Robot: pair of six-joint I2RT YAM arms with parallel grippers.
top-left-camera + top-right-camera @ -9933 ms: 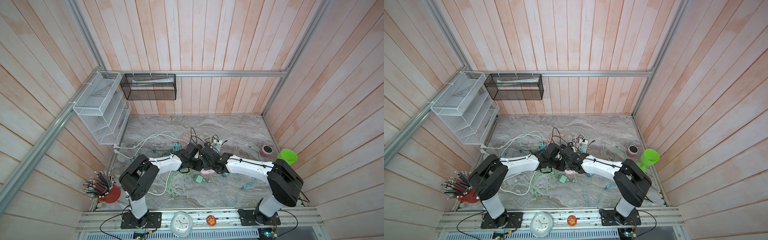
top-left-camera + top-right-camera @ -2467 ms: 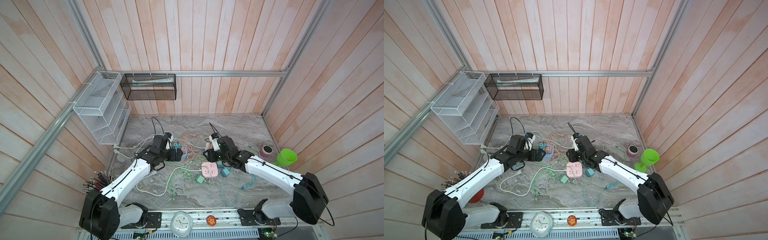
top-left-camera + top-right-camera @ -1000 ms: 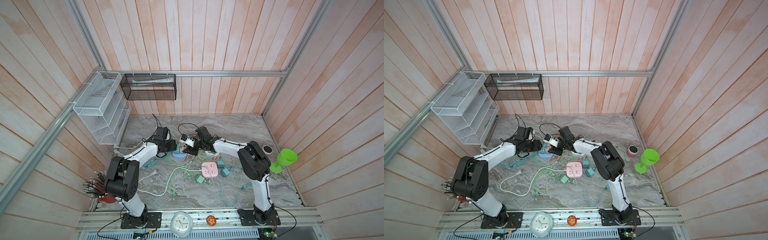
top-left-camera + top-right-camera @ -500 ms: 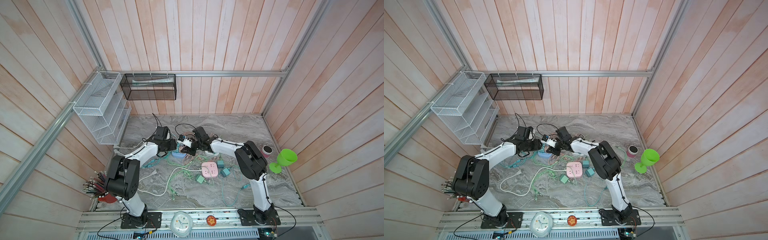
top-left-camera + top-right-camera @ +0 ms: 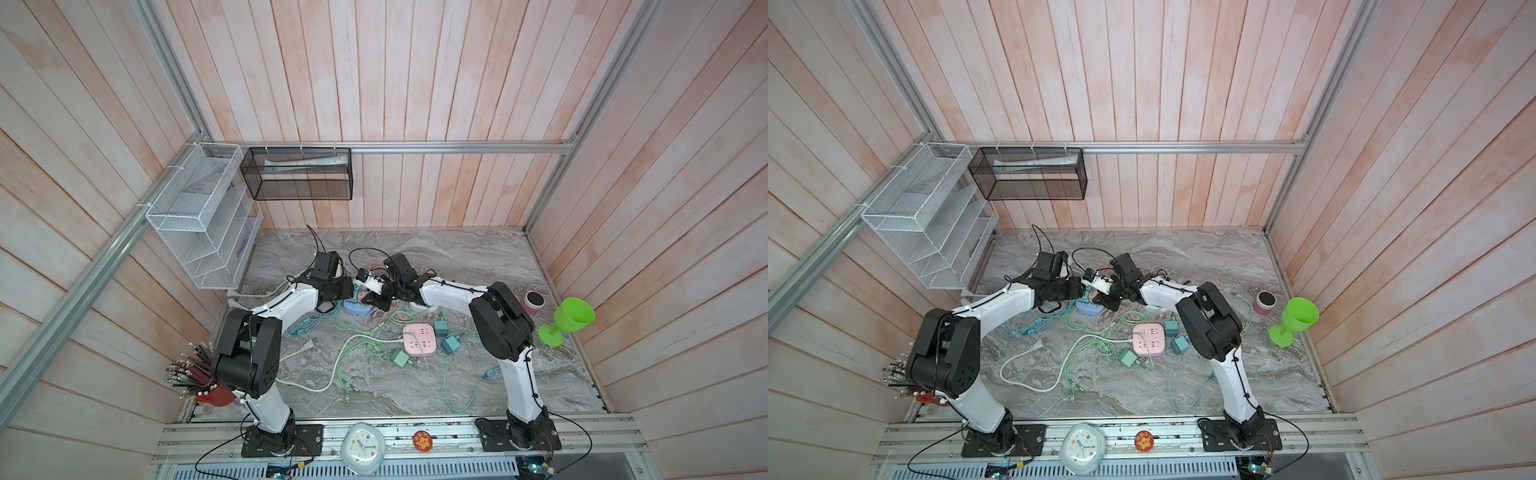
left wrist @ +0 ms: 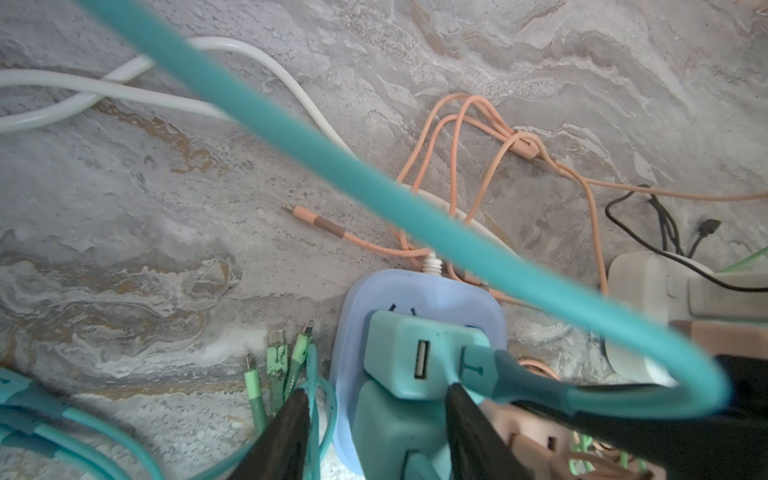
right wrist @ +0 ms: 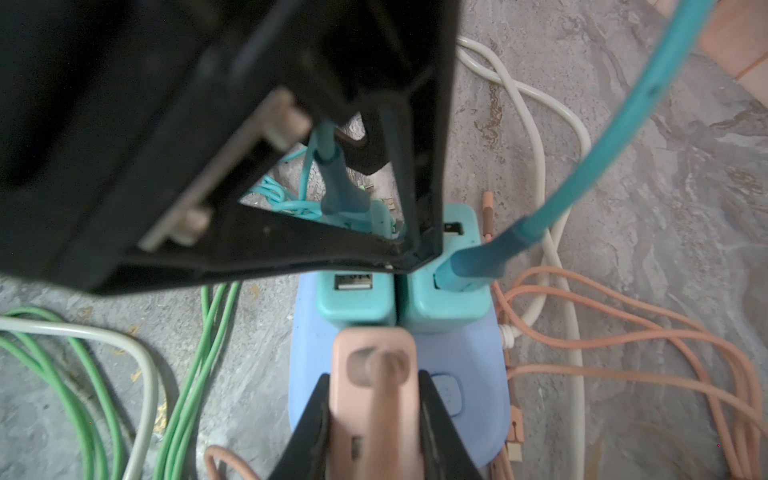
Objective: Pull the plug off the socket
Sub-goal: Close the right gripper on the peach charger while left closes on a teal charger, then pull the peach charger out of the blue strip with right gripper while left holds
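A light blue socket (image 7: 311, 353) lies among cables at the back of the table, and shows in both top views (image 5: 356, 311) (image 5: 1089, 311). A pink plug (image 7: 374, 419) stands in its near end. My right gripper (image 7: 374, 380) is shut on it, one finger on each side. Two teal plugs (image 7: 355, 299) (image 7: 449, 291) sit side by side further along. My left gripper (image 6: 376, 392) is open and straddles the nearer teal plug (image 6: 390, 419); one finger (image 6: 461, 415) touches it and the other (image 6: 291, 432) stands apart. Both grippers (image 5: 348, 290) (image 5: 376, 301) meet over the socket.
Orange cables (image 6: 457, 137), a white cord (image 6: 124, 95) and green cables (image 7: 83, 374) tangle around the socket. A teal cable (image 6: 374, 187) arcs over it. A pink power strip (image 5: 419, 340) with teal chargers lies nearer, and a green goblet (image 5: 569, 320) and a maroon cup (image 5: 532, 301) stand at the right.
Both arms have come in to the blue socket. Over the last second the right gripper closed on the pink plug and the left jaws narrowed around the teal plug.
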